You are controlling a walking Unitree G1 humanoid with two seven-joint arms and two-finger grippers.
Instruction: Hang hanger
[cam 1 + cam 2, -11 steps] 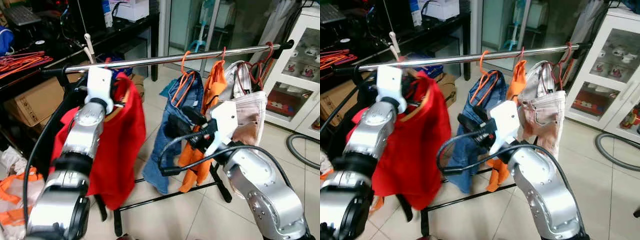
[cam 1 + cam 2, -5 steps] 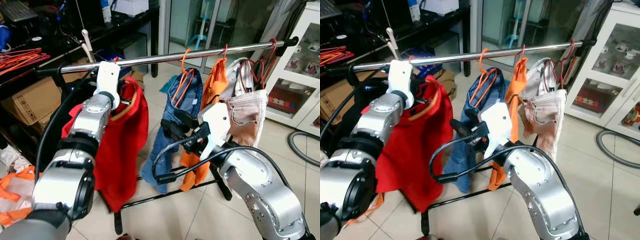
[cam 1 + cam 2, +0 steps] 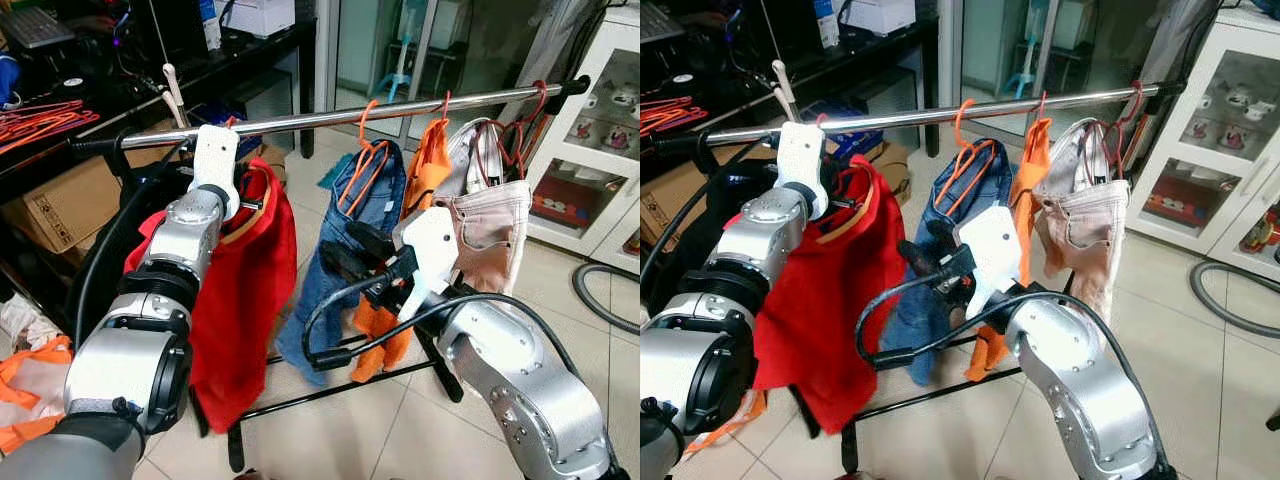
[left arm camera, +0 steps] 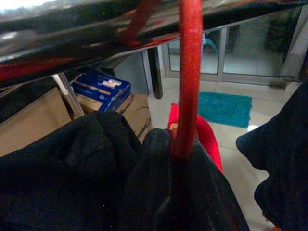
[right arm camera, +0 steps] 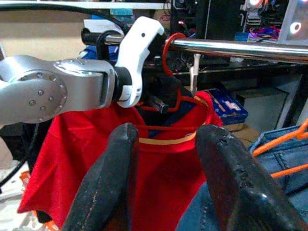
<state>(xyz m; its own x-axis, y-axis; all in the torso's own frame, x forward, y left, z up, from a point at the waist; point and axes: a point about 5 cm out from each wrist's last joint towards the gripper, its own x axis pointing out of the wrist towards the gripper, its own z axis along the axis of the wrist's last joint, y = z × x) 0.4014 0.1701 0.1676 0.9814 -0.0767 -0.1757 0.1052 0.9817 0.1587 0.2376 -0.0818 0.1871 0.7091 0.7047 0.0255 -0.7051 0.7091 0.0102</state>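
Task progress: the long horizontal chrome garment rail (image 3: 400, 108) carries the red wire hanger (image 5: 169, 57) with its hook already looped over the bar, as the right wrist view shows; the red short-sleeved shirt (image 3: 250, 290) hangs from it below the rail. The placement itself appears complete. What remains, by judgement, is release of the hanger and withdrawal of the arm.

Left arm: raised and extended forward, with the left gripper (image 5: 161, 94) directly beneath the rail, at the base of the hook. In the left wrist view the red hook stem rises from between the 2 black fingers (image 4: 159, 192), which are clamped on the hanger's neck. The shirt collar lies just below the gripper.

Right arm: bent at the elbow and held forward at mid-height. The right gripper (image 5: 166, 178) has its 2 fingers spread apart and holds nothing. The red shirt lies ahead of it, well apart from the fingertips; the blue denim garment on an orange hanger (image 3: 350, 230) hangs just beside it, and the orange garment (image 3: 425, 170) and the pale beige garment (image 3: 495, 235) follow along the rail.
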